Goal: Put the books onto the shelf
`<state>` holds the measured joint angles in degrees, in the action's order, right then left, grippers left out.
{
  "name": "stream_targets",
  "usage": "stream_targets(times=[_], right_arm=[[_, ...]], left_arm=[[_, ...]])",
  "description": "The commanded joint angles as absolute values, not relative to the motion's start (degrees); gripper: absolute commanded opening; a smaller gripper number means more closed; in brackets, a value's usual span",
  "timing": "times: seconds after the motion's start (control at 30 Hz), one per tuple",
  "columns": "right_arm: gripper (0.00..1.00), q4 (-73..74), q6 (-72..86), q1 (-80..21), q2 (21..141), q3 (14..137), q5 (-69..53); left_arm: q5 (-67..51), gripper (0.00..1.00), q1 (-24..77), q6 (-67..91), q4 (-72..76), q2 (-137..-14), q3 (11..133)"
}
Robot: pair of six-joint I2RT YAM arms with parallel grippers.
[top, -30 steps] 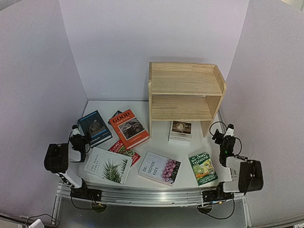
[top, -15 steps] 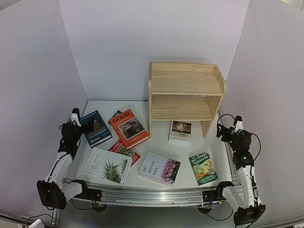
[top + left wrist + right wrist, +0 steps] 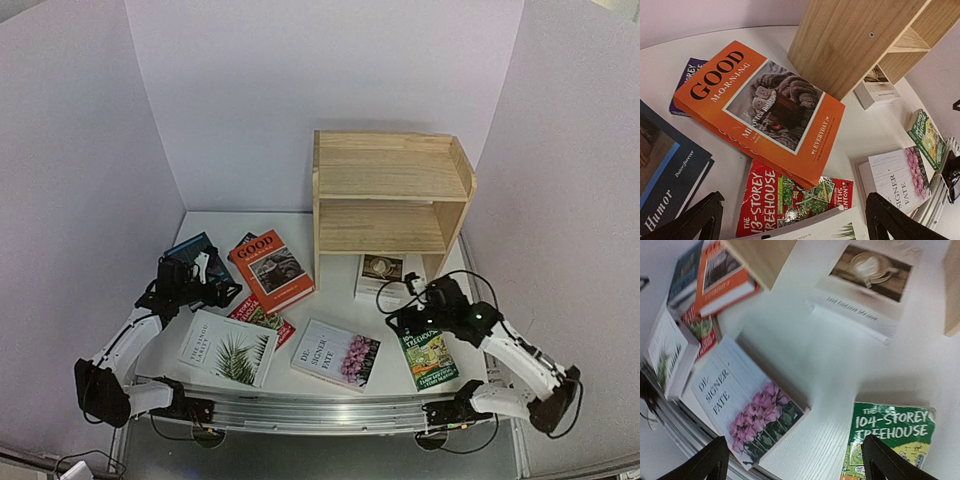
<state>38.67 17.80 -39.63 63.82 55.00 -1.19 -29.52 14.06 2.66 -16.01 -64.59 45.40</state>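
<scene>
The wooden shelf stands at the back right, both tiers bare. The books lie flat on the table: orange "GOOD", dark blue "Humor", a red one, a white palm-leaf one, a white flowered one and green "Treehouse". My left gripper hovers open by the blue and orange books; its wrist view shows the red book between the fingers. My right gripper hangs open above the table, between the flowered book and the green book.
A white book with a coffee-cup cover lies under the shelf's lower tier, beside its side panel. A purple book pokes out from under the orange one. Lilac walls enclose the table on three sides.
Both arms have swung in from the table's sides. The left gripper now hangs over the blue and orange books, and the right one has moved left to above the green book's top edge.
</scene>
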Motion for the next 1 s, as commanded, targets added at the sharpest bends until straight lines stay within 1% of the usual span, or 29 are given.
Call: stream_targets(times=[0.0, 0.07, 0.23, 0.37, 0.47, 0.67, 0.77, 0.87, 0.97], right_arm=[[0.94, 34.72, 12.99, -44.13, 79.81, 62.60, -5.53], [0.94, 32.25, 11.42, -44.18, 86.28, 66.07, -11.06], [0.98, 32.28, 8.63, -44.08, 102.52, 77.41, -20.66], [0.98, 32.61, 9.35, -42.85, 112.74, 85.34, -29.04], [0.98, 33.17, 10.85, -41.14, 118.08, 88.56, -32.82], [0.95, 33.76, 11.30, -40.70, 121.05, 88.65, -39.11], [0.92, 33.84, 11.42, -40.70, 121.00, 86.42, -40.01], [0.86, 33.86, 12.27, -40.73, 121.72, 85.72, -40.89], [0.83, 33.99, 13.00, -40.80, 122.42, 85.93, -41.26]], left_arm=[[-38.10, 1.00, 14.75, 0.69, -18.61, -61.63, 47.33], [-38.48, 1.00, 14.83, 1.27, -18.80, -60.31, 46.49], [-36.99, 1.00, 14.89, 1.03, -19.84, -57.84, 44.93], [-36.26, 1.00, 14.89, 0.48, -20.78, -56.89, 44.79], [-35.67, 1.00, 14.85, 0.35, -21.24, -56.63, 44.58], [-35.85, 1.00, 14.87, -2.32, -21.44, -56.58, 44.57], [-36.49, 1.00, 14.87, -2.69, -20.84, -57.09, 44.88], [-38.50, 1.00, 14.87, -2.28, -19.93, -57.39, 45.23], [-38.76, 1.00, 14.85, -1.94, -19.40, -57.49, 44.92]])
